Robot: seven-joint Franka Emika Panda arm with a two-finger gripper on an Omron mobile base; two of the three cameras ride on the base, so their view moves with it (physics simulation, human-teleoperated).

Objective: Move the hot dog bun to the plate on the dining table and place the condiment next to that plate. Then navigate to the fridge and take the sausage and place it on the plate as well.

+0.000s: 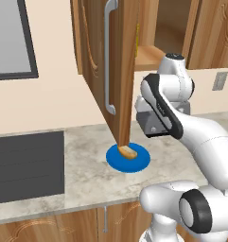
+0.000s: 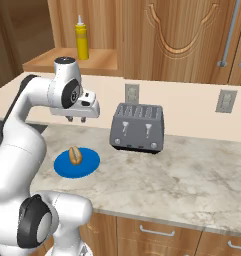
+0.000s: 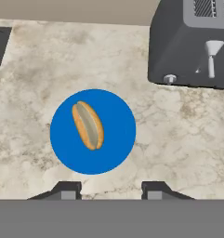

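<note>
On round blue plate [image 3: 62, 148]: oblong golden hot dog bun [image 3: 88, 125]

Beige-grey marbled worktop [image 2: 192, 175] along the wall, wood fronts below its front edge. Bearing a plain blue plate [image 3: 114, 148] midway between the front and back edges, bun [image 3: 88, 125] lying on the plate. Dark grey toaster [image 2: 138, 128] at the back edge, near the plate and apart from it. Dark cooktop [image 1: 28, 165] set in toward the left end.

Wooden shelf [image 2: 52, 60] above the back edge, carrying an upright yellow bottle [image 2: 82, 40].
</note>
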